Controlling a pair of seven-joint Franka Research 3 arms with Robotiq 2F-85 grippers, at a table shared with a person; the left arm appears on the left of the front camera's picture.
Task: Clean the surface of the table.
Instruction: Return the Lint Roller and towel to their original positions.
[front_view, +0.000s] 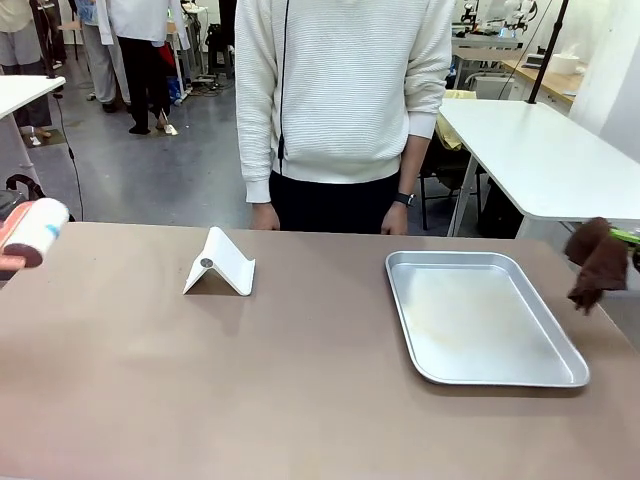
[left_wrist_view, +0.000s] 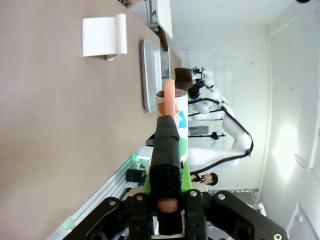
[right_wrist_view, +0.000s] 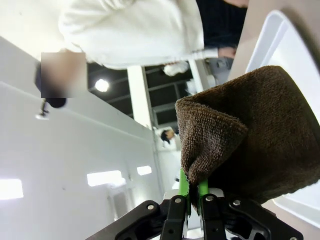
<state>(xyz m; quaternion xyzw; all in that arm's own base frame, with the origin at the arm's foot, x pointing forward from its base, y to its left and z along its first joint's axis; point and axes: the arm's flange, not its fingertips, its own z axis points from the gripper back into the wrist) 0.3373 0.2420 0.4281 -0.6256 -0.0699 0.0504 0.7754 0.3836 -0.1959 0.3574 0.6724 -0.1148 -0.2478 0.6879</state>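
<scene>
Left gripper (left_wrist_view: 167, 187): closed on the black handle of a lint roller (left_wrist_view: 172, 117) — in the left wrist view the white, blue-printed roll stands just beyond the fingertips; in the front view the roll sits at the left edge, above the worktop's corner
Right gripper (right_wrist_view: 194, 192): closed on a dark brown cloth (right_wrist_view: 255, 145), which bunches up over the green pads; in the front view the cloth hangs at the right edge, above the side of the worktop and clear of the tray
Worktop (front_view: 250, 380): the wide brown-taupe surface spans the foreground from side to side — its near half is bare
Metal tray (front_view: 480, 315): shiny, rectangular, lying flat on the right half of the worktop, nothing in it
White stand (front_view: 220, 265): a small folded piece, left of centre on the worktop, well apart from the tray
Person (front_view: 340, 90): standing at the far edge in a white ribbed sweater, hands hanging down by the worktop's rim, a dark watch on one wrist
</scene>
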